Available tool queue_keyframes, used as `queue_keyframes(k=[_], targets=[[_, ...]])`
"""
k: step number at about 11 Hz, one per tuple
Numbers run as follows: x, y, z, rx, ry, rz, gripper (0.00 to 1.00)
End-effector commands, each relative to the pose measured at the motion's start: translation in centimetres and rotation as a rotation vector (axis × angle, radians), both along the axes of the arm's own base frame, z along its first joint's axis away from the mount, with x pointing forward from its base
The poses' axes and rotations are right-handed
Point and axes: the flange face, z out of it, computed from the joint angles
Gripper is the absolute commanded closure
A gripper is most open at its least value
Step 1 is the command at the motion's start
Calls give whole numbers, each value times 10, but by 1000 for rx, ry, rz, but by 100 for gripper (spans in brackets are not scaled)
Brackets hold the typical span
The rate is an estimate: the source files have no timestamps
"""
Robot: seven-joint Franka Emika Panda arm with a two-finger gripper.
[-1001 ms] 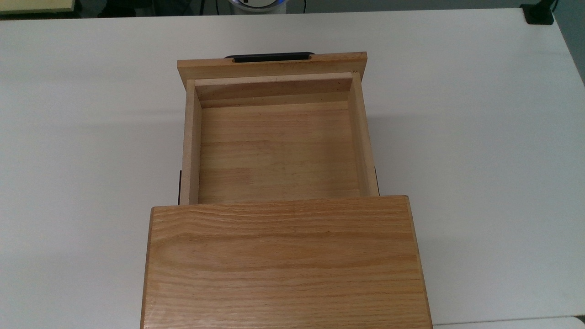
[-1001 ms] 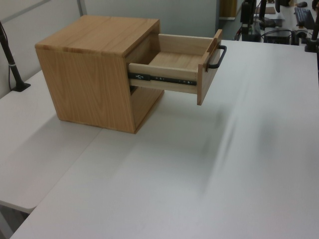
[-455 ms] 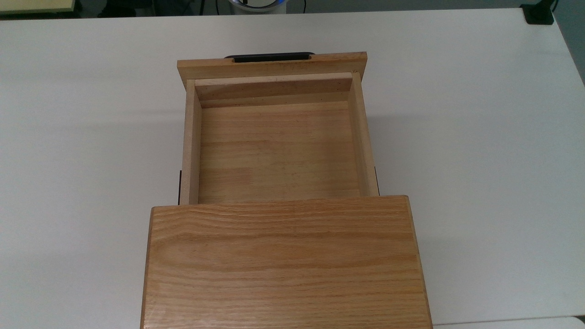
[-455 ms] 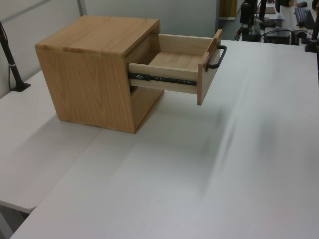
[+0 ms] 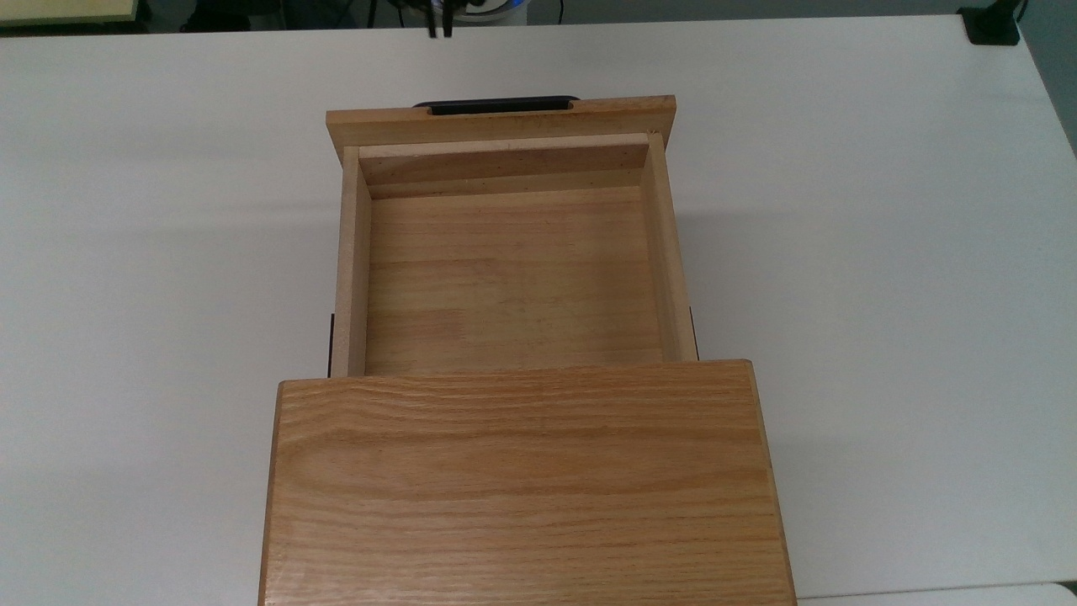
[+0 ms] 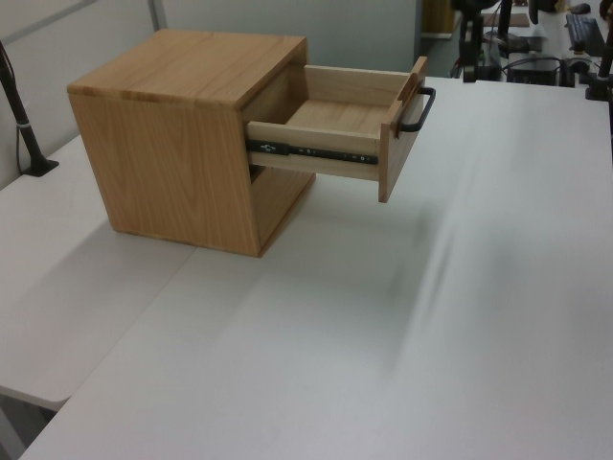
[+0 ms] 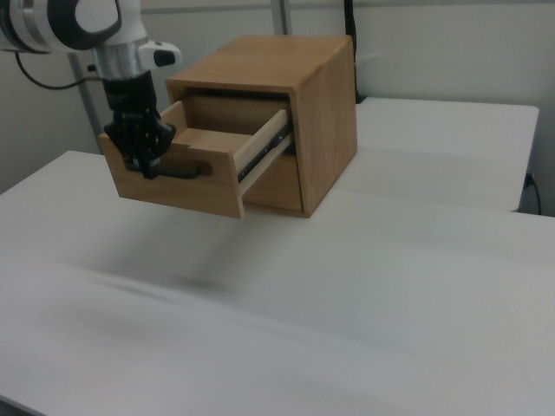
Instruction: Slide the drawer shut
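The drawer (image 5: pixel 505 123) stands pulled far out of the oak cabinet (image 5: pixel 526 480), its tray empty. Its black bar handle (image 5: pixel 496 104) faces the top view's upper edge. In the left view the drawer (image 6: pixel 326 153) juts to the right on a black slide rail, handle (image 6: pixel 419 110) at its end. In the right view the drawer's front panel (image 7: pixel 204 186) faces left-front, and my black gripper (image 7: pixel 147 166) hangs from the white arm before the panel's left part. The top view places the gripper (image 5: pixel 438 30) at the table's far edge, well apart from the handle.
The cabinet rests on a white table (image 5: pixel 883 252) with wide bare room on both sides and in front of the drawer. A black clamp (image 5: pixel 993 25) sits at the top view's upper right corner. A black post (image 6: pixel 24 125) stands left of the cabinet in the left view.
My gripper's tip has come into sight at the upper edge of the top view, beyond the handle. The drawer has not moved.
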Motion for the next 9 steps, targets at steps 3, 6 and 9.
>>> queue_keyframes(k=[3,6,9], targets=[[50,59,-57,7,-56,14,100],[82,65,-57,34,-249,-99,100],[138,70,-59,63,-463,-178,100]])
